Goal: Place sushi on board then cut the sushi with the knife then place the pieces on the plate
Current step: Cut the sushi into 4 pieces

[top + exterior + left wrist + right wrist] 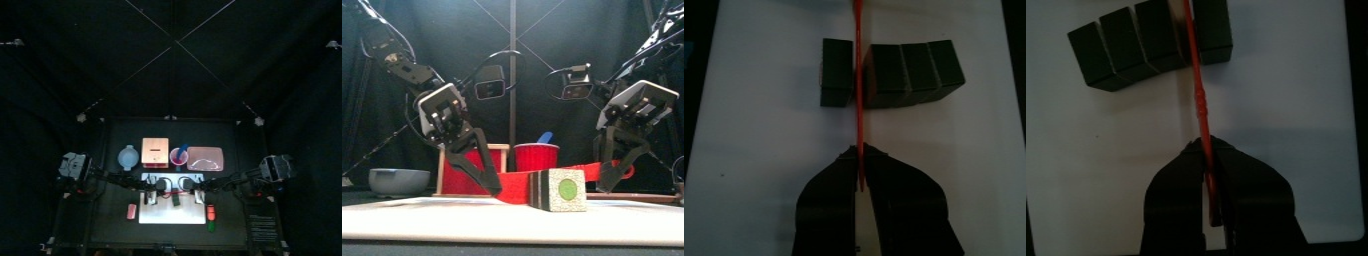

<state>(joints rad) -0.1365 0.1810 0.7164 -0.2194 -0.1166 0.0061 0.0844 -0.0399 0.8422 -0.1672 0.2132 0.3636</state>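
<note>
- Sushi roll (559, 188) lies on the white board (174, 215), about midway between the board's left and right edges. Its green-centred end faces the worktop's front edge.
- The red knife (857, 100) stands on edge across the roll, blade down in a joint. One block (835, 72) sits a little apart on one side, and three blocks are joined on the other.
- The left gripper (858, 160) is clamped on one end of the knife and the right gripper (1204, 150) on the other end. Both hang low over the board, one on either side of the roll.
- Progress, as I judge it: putting the roll on the board is done, and cutting is under way with the first piece about free. More joints are left to part, and no piece has reached the plate.
- The pink plate (205, 157) sits near the worktop's back edge with nothing seen on it. To its left stand the red cup (537, 158), the box (156, 150) and the bowl (398, 180).
- A small toy (132, 210) lies just off the board's left edge, another (214, 213) off its right.
</note>
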